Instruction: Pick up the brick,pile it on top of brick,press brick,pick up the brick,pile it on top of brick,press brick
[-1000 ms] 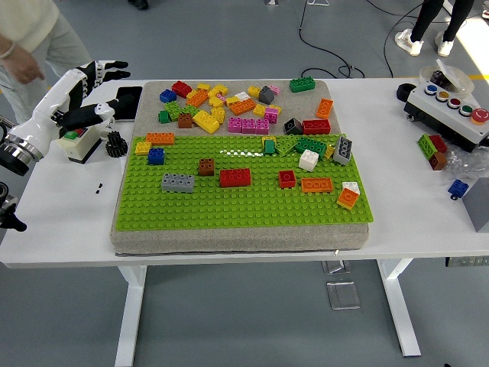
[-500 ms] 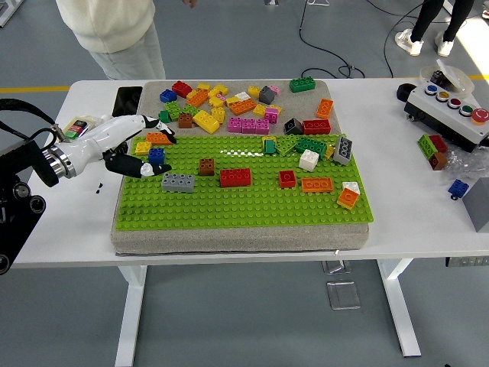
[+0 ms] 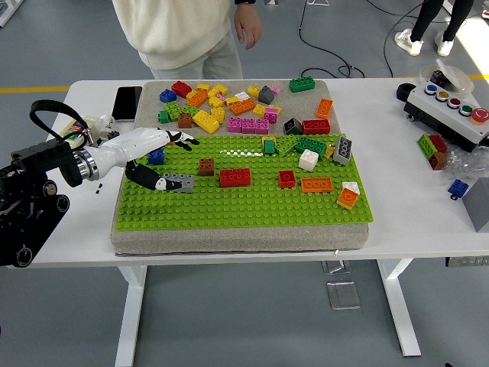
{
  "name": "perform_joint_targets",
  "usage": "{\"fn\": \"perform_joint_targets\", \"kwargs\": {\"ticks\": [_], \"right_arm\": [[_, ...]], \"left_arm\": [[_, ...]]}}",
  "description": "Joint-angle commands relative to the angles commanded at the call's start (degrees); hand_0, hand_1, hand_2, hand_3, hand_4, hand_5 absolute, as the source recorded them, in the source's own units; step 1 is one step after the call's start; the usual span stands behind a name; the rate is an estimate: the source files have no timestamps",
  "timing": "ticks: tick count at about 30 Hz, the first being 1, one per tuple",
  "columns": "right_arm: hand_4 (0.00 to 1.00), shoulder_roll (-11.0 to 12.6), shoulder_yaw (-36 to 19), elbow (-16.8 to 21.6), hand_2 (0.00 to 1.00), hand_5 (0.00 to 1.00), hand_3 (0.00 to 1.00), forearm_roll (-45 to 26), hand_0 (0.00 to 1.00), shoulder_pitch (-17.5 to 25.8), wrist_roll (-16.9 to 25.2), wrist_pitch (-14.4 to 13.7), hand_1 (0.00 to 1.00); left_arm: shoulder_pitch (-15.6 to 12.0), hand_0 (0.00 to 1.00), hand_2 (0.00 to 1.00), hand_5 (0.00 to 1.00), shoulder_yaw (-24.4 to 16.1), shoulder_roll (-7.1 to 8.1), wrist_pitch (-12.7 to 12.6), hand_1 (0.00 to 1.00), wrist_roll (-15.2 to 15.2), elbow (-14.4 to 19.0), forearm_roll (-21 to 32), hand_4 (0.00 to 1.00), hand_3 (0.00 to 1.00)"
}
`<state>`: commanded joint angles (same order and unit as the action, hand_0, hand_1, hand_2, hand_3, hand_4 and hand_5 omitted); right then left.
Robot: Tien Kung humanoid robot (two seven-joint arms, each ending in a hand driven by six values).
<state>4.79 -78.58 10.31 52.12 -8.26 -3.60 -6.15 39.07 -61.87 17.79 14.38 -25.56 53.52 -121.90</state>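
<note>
A green baseplate [image 3: 244, 200] lies on a grey mat. On its left part stand a grey brick [image 3: 181, 183], a blue brick [image 3: 157, 157], a brown brick [image 3: 205, 167] and a red brick [image 3: 234, 177]. My left hand [image 3: 170, 159], white with black fingertips, reaches in from the left over the plate's left edge. It is open and holds nothing. Its fingers [image 3: 183, 138] spread above the plate's back left corner and hide what lies under them. The thumb [image 3: 157, 183] lies at the grey brick's left end; I cannot tell whether it touches.
Several loose bricks [image 3: 244, 103] lie heaped on the mat behind the plate. A phone [image 3: 126, 102] lies at the back left. A button box [image 3: 451, 107] and stray bricks [image 3: 433, 149] are at the right. A person [image 3: 183, 30] stands at the far side, one hand [image 3: 248, 27] hanging.
My left arm has swung right from the table's left edge over the plate, stopping with its thumb by the grey brick. The person has walked to the right behind the table.
</note>
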Motion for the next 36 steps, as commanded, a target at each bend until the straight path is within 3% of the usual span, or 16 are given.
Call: {"fn": "perform_joint_targets", "kwargs": {"ticks": [6, 12, 22, 23, 28, 29, 34, 36], "right_arm": [[0.998, 0.03, 0.12, 0.0, 0.732, 0.637, 0.738, -0.06, 0.753, -0.02, 0.05, 0.05, 0.686], [0.998, 0.07, 0.18, 0.0, 0.732, 0.637, 0.737, -0.09, 0.754, -0.09, 0.11, 0.07, 0.686], [0.998, 0.08, 0.29, 0.0, 0.733, 0.637, 0.737, -0.19, 0.753, -0.11, 0.12, 0.06, 0.686], [0.998, 0.08, 0.32, 0.0, 0.733, 0.638, 0.737, -0.21, 0.754, -0.13, 0.15, 0.02, 0.687], [0.998, 0.05, 0.32, 0.0, 0.733, 0.638, 0.737, -0.15, 0.754, -0.12, 0.15, 0.04, 0.687], [0.998, 0.06, 0.34, 0.0, 0.732, 0.637, 0.735, -0.16, 0.754, -0.12, 0.16, 0.04, 0.687], [0.998, 0.1, 0.34, 0.0, 0.732, 0.637, 0.735, -0.19, 0.754, -0.05, 0.13, 0.12, 0.687], [0.998, 0.09, 0.37, 0.0, 0.733, 0.638, 0.736, -0.2, 0.754, -0.05, 0.14, 0.16, 0.687]], "left_arm": [[2.49, 0.897, 0.842, 0.229, 3.22, -1.61, -3.55, 0.866, -0.29, -4.73, -0.95, 0.856, 0.865], [4.3, 0.88, 0.808, 0.227, 4.93, -2.94, -5.03, 0.83, -0.11, -7.73, -4.8, 0.855, 0.831], [5.35, 0.872, 0.794, 0.222, 7.44, -3.5, -6.26, 0.82, 0.03, -11.6, -7.06, 0.861, 0.813], [5.5, 0.833, 0.761, 0.21, 7.58, -3.49, -6.42, 0.794, 0.07, -12.06, -7.21, 0.821, 0.748], [6.0, 0.833, 0.761, 0.21, 8.17, -3.46, -7.23, 0.794, 0.12, -13.65, -8.1, 0.821, 0.748], [6.05, 0.798, 0.742, 0.19, 8.22, -3.42, -7.35, 0.773, 0.12, -13.93, -8.1, 0.76, 0.68], [6.23, 0.798, 0.742, 0.19, 8.36, -3.24, -7.77, 0.773, 0.18, -14.99, -8.1, 0.76, 0.68], [6.44, 0.786, 0.717, 0.169, 8.42, -3.3, -7.96, 0.761, 0.23, -15.48, -8.1, 0.709, 0.647]]}}
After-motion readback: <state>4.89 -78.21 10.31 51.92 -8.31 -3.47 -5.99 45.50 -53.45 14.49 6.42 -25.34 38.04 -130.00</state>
